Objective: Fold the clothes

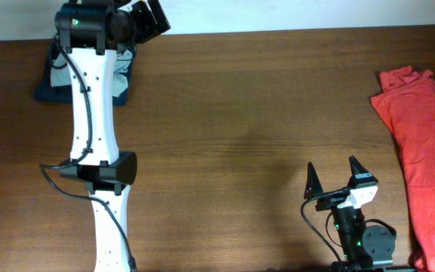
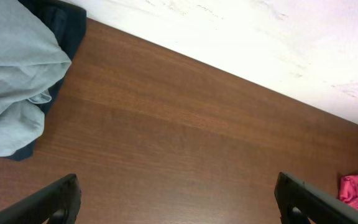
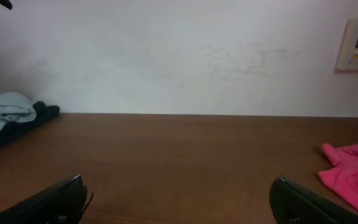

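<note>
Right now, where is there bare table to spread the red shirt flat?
The widest bare table is the middle, between the left arm and the red shirt, beyond the open right pincer. It is crowded in the far left corner, where the pile lies under that arm, and along the right edge under the shirt.

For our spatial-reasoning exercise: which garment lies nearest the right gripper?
The red shirt, on the right beside the right gripper; the pale blue garment and navy garment lie far-left.
</note>
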